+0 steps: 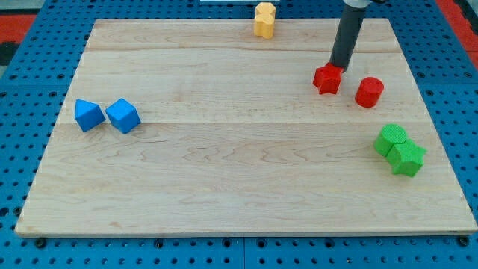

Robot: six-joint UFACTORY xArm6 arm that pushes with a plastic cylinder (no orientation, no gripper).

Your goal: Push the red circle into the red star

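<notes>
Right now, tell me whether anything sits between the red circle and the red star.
Nothing does. The red circle lies just to the view's right of the red star, with bare board between them. My tip rests at the star's top edge, not in that gap.

You are looking at a lab test rig — a pale wooden bench [239,172] sits on a blue perforated base [30,45] with regular holes, and small coloured blocks lie scattered on it — no household or shop furnishings show.

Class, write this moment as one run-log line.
my tip: at red star's top edge | red circle: right of star, apart | push: not yet done
</notes>
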